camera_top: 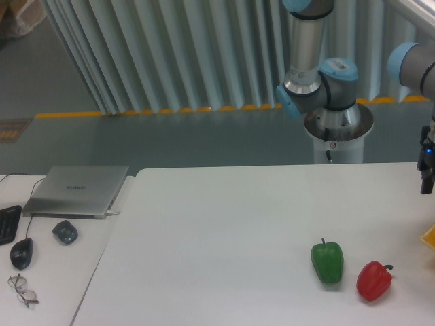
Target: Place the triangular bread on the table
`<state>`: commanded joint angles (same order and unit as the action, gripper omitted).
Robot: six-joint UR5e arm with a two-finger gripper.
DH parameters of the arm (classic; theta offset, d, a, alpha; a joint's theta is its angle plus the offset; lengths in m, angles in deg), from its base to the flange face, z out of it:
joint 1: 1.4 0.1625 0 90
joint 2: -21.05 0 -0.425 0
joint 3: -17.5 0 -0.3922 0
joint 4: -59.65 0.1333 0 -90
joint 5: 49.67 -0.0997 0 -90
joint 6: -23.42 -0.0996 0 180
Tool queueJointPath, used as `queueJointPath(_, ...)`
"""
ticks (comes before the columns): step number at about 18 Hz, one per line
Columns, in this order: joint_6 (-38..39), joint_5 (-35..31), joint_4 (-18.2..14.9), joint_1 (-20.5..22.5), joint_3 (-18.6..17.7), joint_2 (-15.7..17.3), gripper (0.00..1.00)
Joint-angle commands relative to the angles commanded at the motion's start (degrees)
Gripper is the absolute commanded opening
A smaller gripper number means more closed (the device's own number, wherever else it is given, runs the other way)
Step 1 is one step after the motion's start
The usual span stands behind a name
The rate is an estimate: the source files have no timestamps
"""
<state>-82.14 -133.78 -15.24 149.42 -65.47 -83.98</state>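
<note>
Only a golden orange sliver of the triangular bread (430,236) shows, at the right edge of the view; the frame cuts off the rest. It appears to rest on the white table (224,231). My gripper (427,183) hangs at the right edge, above the bread and clear of it. It is dark with a small blue light, and the frame crops it too. Its finger spacing is not visible, and nothing shows between the fingers.
A green pepper (327,261) and a red pepper (374,280) lie at the table's front right. The smaller desk on the left holds a laptop (76,190), a mouse (21,253), a small grey device (65,232) and glasses (22,290). The arm's base (338,125) stands behind the table.
</note>
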Motion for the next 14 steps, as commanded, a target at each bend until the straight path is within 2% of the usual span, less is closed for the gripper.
queueJointPath(7,-0.62,0.26,0.35,0.44,-0.87,0.00,1.00)
queueJointPath(9,0.78,0.79,1.05,0.61,-0.97,0.96,1.00)
queueJointPath(14,1.41,0.35,0.44,1.58,-1.14,1.14,1.00)
